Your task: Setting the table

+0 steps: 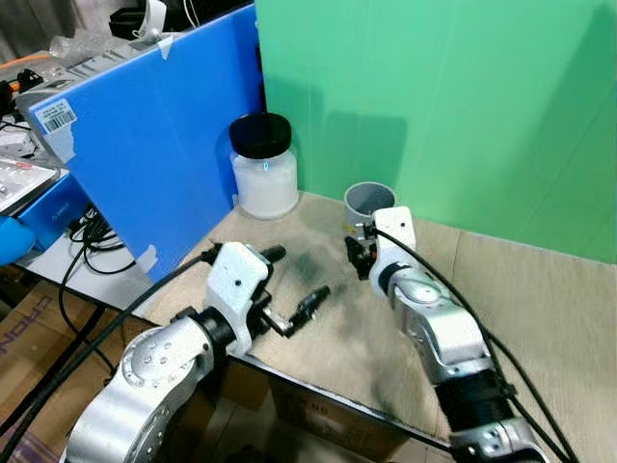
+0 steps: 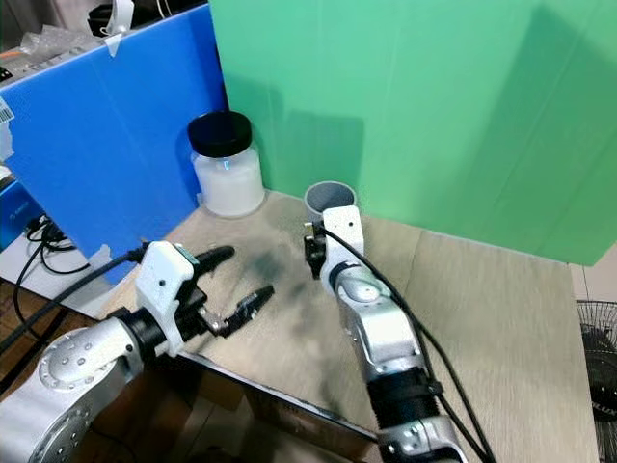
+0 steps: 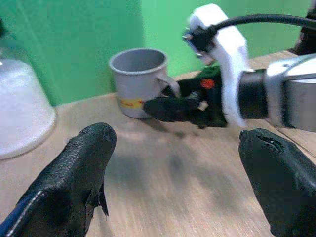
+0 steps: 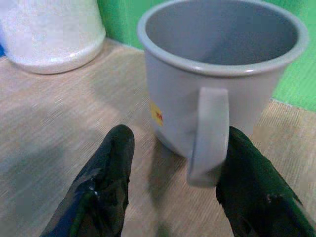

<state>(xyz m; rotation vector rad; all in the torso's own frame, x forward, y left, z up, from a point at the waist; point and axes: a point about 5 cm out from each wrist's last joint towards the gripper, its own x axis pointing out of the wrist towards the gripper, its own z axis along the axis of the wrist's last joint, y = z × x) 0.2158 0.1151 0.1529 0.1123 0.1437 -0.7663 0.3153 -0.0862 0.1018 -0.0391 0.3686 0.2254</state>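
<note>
A small grey mug (image 4: 217, 79) is standing upright on the wooden table (image 1: 540, 318), close against the green backdrop (image 1: 463, 106), with a white jar with a black lid (image 1: 263, 166) just beside it along the same wall; taking the mug as the landmark, both grippers are sitting on the side away from the backdrop. The right gripper (image 4: 177, 187) is hovering right in front of the mug with its two black fingers spread apart, empty, and the mug's handle is pointing straight at it, falling between the fingertips, with the finger on one side close beside the handle, though I cannot tell whether it is touching. The left gripper (image 1: 294, 289) is waiting farther out from the mug, toward the table's near edge, its fingers also parted and holding nothing. The mug is looking empty, so it is probably going to feel light, and its rigid wall will not be giving under pressure; whether it is plastic or glazed ceramic is not clear, but the smooth surface is likely to be slippery against the pads. The handle loop seems the safest place to pinch, since the fingers are already lining up with it; squeezing across the thin strap could let the cup swing, so a firm, level grip is probably what the lift is calling for.
</note>
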